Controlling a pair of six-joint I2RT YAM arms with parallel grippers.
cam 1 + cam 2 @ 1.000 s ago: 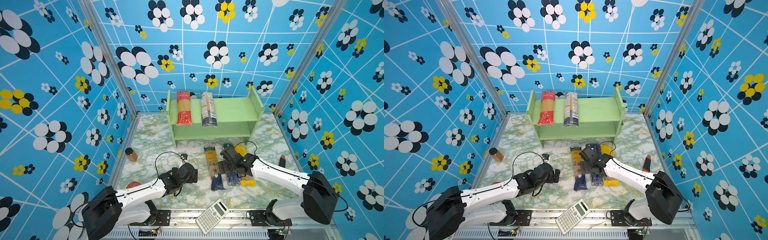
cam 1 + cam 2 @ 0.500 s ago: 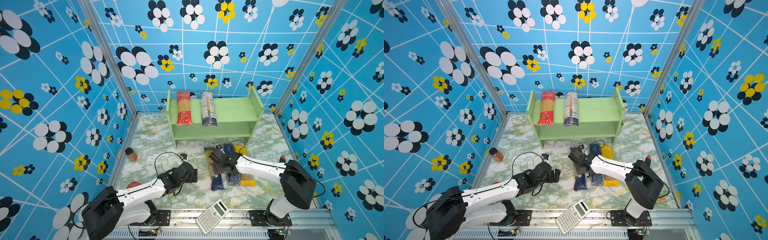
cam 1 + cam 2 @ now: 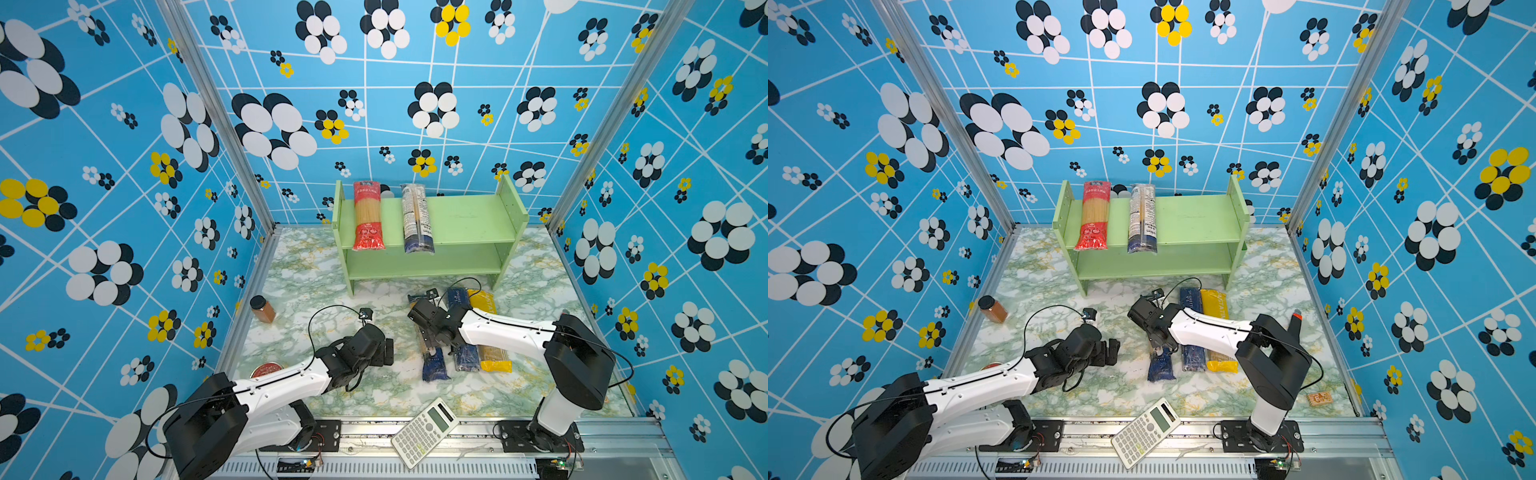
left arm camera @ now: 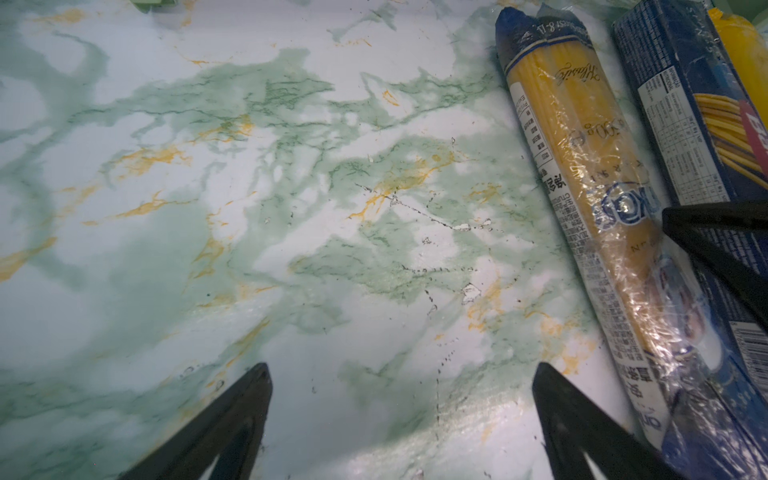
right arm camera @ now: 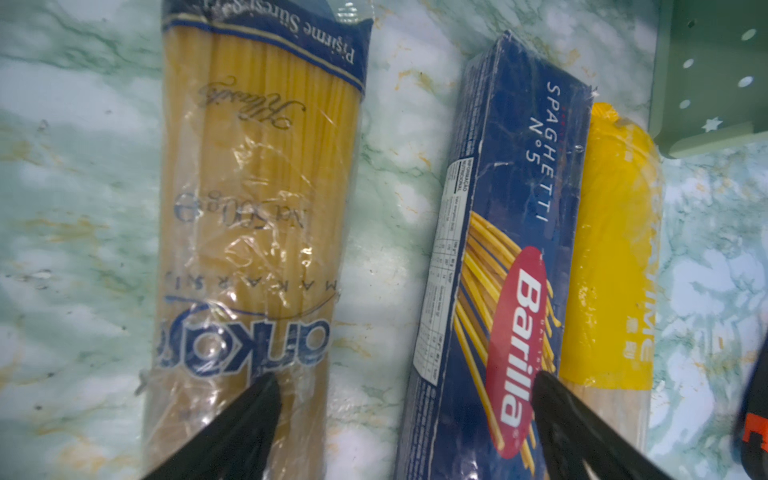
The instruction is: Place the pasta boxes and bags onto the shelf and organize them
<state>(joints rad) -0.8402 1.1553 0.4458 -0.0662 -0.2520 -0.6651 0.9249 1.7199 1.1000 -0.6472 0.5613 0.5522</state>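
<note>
The right fingers point(image 5: 241, 428) are standing wide apart above the yellow-navy bag point(image 5: 257, 208) and the dark blue Barilla box point(image 5: 511, 232), both lying on the desk point(image 3: 307, 286) in front of the shelf point(image 3: 465, 216). The left fingers point(image 4: 224, 428) are hanging wide too, gripping nothing.

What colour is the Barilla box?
The Barilla box is dark blue with a red oval logo, clearest in the right wrist view.

Two bags point(image 3: 368, 216) atop the shelf point(image 3: 465, 216), three packs point(image 3: 456, 298) before it.
</note>
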